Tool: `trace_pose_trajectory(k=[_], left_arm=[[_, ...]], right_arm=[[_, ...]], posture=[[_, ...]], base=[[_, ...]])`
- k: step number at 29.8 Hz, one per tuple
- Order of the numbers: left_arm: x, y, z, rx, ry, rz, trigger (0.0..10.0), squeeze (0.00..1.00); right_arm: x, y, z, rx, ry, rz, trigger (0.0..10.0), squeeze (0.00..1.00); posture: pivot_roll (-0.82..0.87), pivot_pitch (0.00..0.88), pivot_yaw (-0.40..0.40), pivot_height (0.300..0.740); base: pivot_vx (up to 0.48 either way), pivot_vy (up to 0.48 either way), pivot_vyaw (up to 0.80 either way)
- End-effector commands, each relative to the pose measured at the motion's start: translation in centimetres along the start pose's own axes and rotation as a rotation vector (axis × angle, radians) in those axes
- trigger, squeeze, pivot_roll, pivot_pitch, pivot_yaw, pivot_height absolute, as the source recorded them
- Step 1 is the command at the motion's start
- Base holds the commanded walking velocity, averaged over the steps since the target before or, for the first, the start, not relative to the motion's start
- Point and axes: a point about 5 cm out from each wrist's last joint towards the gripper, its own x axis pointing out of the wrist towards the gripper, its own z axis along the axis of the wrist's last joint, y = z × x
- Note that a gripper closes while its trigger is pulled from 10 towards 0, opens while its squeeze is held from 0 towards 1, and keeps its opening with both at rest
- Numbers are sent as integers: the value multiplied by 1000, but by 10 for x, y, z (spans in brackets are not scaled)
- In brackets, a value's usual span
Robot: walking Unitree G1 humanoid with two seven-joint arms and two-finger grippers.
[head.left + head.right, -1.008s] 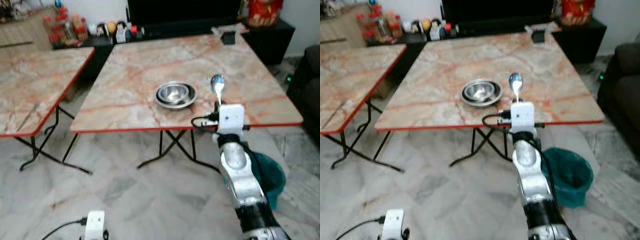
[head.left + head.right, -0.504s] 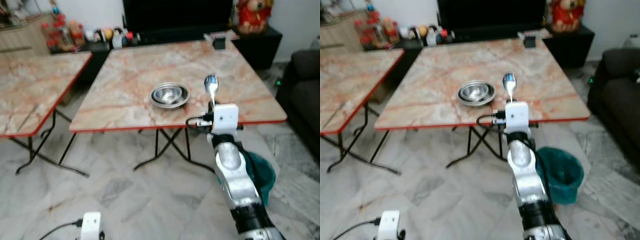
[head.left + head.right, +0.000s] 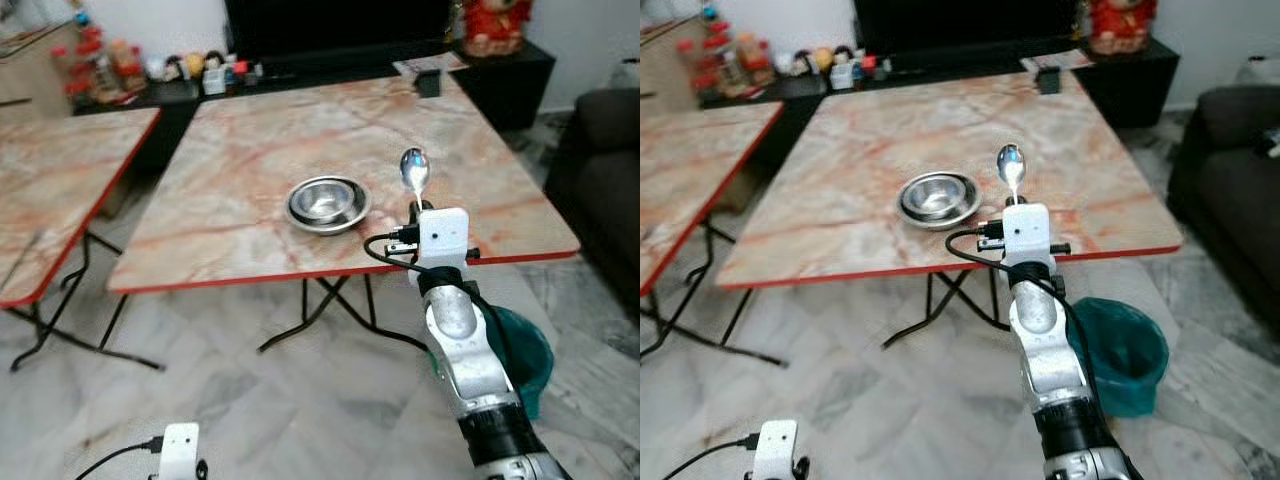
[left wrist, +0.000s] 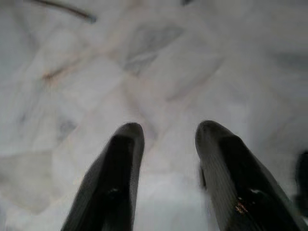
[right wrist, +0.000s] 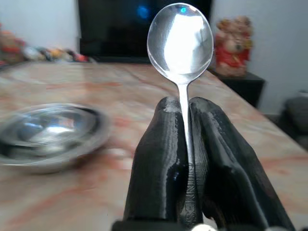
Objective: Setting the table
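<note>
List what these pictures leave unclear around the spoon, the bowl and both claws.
- Spoon: its handle end is hidden between the right claw fingers in the right wrist view.
- Bowl: blurred in the right wrist view; whether anything lies inside is too small to tell in the eye views.
- Left claw: above blurred floor, its arm cut off by the eye views' lower edge.
- Small items behind the table: too blurred to identify.

A pale marble-tiled floor (image 3: 250, 400) is seen beneath two red-edged, marble-patterned folding tables (image 3: 330, 130) (image 3: 50, 190), with a dark low cabinet (image 3: 500, 75) along a white wall (image 3: 590, 30), a dark sofa (image 3: 605, 170) and a teal bin (image 3: 1120, 350).
</note>
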Motion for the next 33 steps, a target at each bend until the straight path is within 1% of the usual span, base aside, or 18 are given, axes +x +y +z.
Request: trace_pose_trajectory(k=[1, 4, 18, 22, 24, 25, 26, 29, 31, 33], left_arm=[[0, 13, -2, 3, 9, 35, 10000, 0], [0, 14, -1, 3, 7, 36, 10000, 0], [1, 14, 2, 3, 0, 38, 10000, 0], [1, 16, 2, 4, 0, 42, 10000, 0], [1, 16, 2, 1, -1, 43, 10000, 0], [1, 15, 3, -4, -4, 39, 10000, 0], [1, 15, 3, -7, -5, 36, 10000, 0], [1, 15, 3, -8, -4, 35, 10000, 0], [1, 15, 3, -9, -4, 32, 10000, 0], [1, 15, 3, -11, -4, 31, 10000, 0]], right_arm=[[4, 15, 13, 17, -38, 39, 10000, 0], [5, 16, 15, 23, -49, 45, 10000, 0], [5, 21, 15, 12, -55, 71, 10000, 0], [3, 20, 8, 35, -22, 79, 10000, 0], [2, 19, 3, 52, -1, 80, 10000, 0], [2, 20, -3, 79, 33, 90, 10000, 0], [1, 19, -8, 85, 59, 93, 10000, 0], [0, 19, -13, 82, 84, 91, 10000, 0], [0, 15, -21, 61, 140, 67, 10000, 0], [0, 14, -22, 66, 156, 54, 10000, 0]], posture=[[-38, 21, 85, 740], [-39, 21, 85, 740], [-36, 18, 89, 740], [-35, 17, 89, 740], [-35, 17, 89, 740], [-35, 17, 89, 740], [-34, 16, 89, 740], [-34, 17, 91, 740], [-32, 18, 91, 740], [-33, 18, 92, 740]], base=[[409, 0, -800], [415, 0, -708], [412, 0, 0], [331, 0, 0], [0, 0, 0], [0, 0, 0], [0, 0, 0], [0, 0, 0], [0, 0, 0], [0, 0, 0]])
